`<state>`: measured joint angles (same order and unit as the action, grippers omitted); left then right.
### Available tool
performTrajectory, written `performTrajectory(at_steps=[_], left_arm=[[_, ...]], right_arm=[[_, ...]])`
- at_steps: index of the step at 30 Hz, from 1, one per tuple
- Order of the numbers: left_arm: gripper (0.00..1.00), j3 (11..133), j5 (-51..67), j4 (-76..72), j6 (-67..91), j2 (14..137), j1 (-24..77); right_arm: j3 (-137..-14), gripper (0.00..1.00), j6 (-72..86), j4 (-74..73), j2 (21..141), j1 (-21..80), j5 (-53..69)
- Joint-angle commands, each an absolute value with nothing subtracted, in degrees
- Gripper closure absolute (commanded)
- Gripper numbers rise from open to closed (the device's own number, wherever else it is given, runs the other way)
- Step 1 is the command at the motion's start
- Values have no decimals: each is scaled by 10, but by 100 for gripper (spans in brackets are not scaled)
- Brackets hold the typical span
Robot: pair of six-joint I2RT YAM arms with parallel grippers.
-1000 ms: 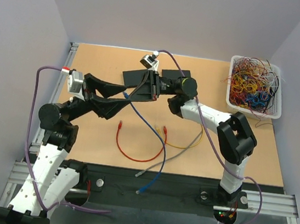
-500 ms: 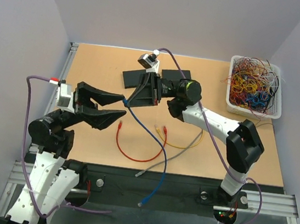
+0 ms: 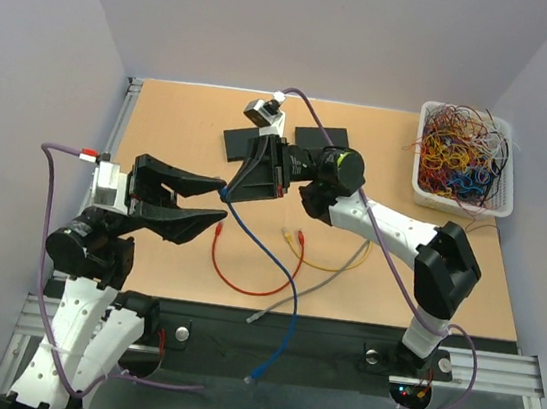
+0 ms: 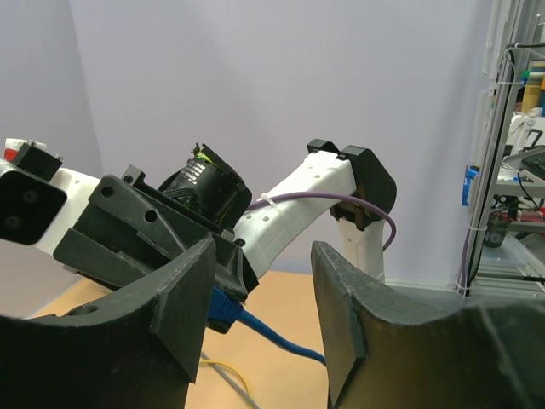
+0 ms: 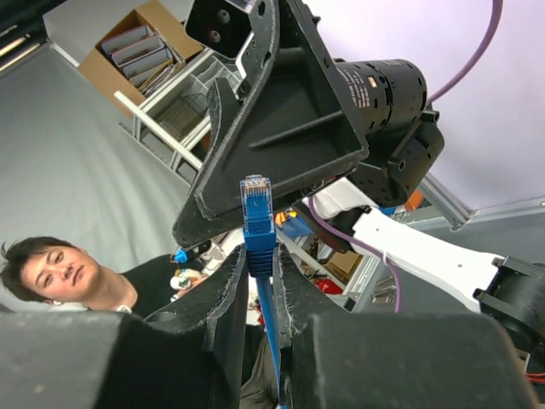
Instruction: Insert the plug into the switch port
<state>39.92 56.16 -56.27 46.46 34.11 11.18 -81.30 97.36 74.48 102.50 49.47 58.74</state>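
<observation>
Tan tabletop, lilac walls; black switch rear centre, basket right.

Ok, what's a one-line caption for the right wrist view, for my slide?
Right gripper pinching the blue cable just below its plug, which points upward.

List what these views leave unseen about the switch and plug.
- Ports on the switch: top view, too small; right arm overlaps.
- The blue plug, top view: tiny, mostly covered by right tool.
- The switch: outside both wrist views.
- Plug tip, left wrist view: behind a left tool finger.
</observation>
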Motion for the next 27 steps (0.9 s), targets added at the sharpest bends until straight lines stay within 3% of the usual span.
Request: performTrajectory(at_steps=[1,14,27], left_arm=[[38,427,560,-556,450,350,112],[26,508,540,-447,384,371,112],[33,469,587,-548,465,373,112]], right_arm=[[-840,100,983,1042,1001,519,590],[-823,99,973,1042,968,532,594],[-859,100,964,1042,991,532,584]])
